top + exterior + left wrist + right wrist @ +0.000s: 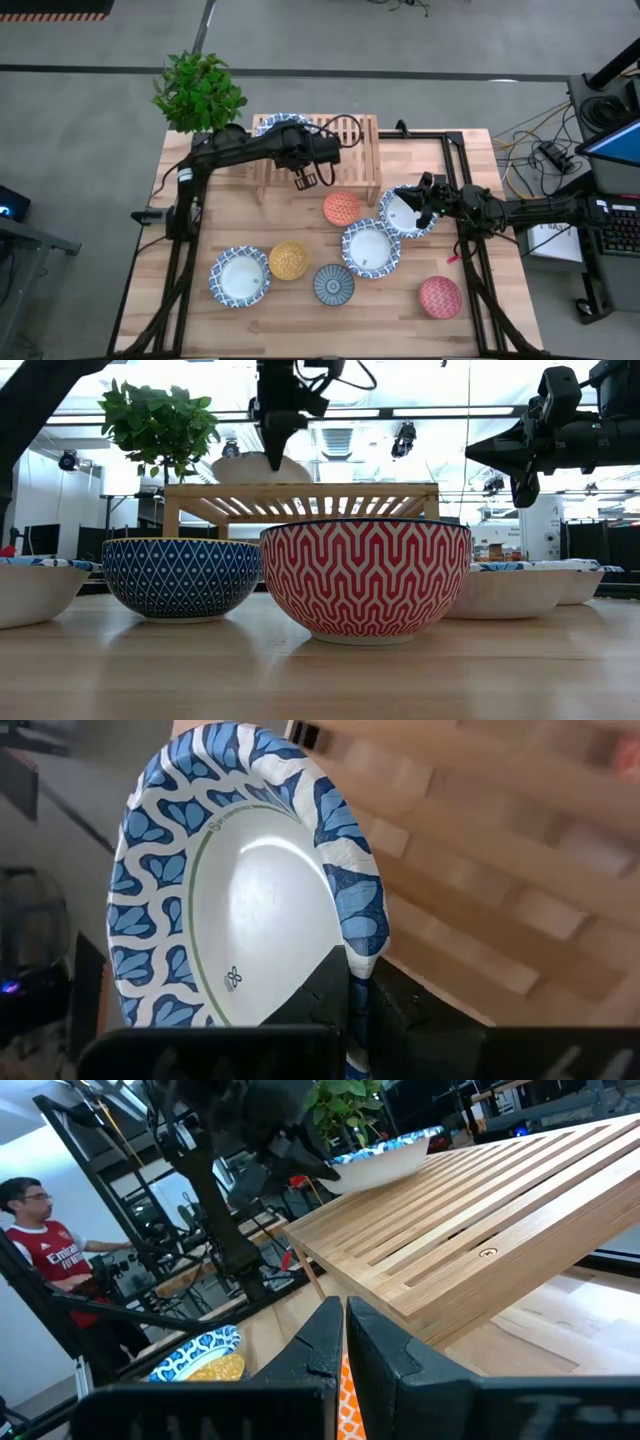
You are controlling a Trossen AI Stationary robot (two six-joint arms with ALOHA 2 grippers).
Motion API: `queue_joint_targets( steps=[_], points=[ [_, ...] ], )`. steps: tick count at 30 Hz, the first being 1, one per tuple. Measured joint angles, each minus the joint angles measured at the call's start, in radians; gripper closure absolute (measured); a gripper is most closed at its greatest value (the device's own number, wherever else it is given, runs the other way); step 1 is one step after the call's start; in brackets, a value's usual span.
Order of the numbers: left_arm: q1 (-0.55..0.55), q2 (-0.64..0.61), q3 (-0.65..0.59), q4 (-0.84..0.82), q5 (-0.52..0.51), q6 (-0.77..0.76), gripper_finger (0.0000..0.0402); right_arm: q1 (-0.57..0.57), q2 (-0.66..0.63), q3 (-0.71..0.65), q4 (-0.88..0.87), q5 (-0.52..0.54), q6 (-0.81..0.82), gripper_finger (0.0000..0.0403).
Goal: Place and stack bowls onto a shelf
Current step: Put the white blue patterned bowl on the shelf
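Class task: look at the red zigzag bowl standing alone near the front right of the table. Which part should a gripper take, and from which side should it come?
Grip the rim of the red bowl, one finger inside and one outside, coming straight down from above. It stands upright and open-mouthed, its wall curves smoothly with no handle, and bare table surrounds it, so probably any point of the rim suits.

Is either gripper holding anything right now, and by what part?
The left gripper pinches the rim of a white blue-rimmed bowl on the shelf; the right gripper, in the air, holds nothing.
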Motion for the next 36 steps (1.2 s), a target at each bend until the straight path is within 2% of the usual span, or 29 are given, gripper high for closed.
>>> queue_joint_targets(
  steps=[14,21,28,36],
  points=[
    [0.008,-0.002,-0.068,0.000,0.013,-0.060,0.0397,0.000,0.000,0.000,0.000,0.000,-0.018,0.0394],
    [0.004,-0.012,-0.069,0.000,0.026,-0.078,0.0359,0.000,0.000,0.000,0.000,0.000,-0.023,0.0394],
    [0.002,-0.030,-0.065,0.000,0.035,-0.081,0.0304,0.000,0.000,0.000,0.000,0.000,-0.023,0.0394],
    [-0.024,-0.125,-0.063,0.002,0.063,-0.066,0.0270,0.000,0.000,0.000,0.000,0.000,-0.023,0.0394]
  ],
)
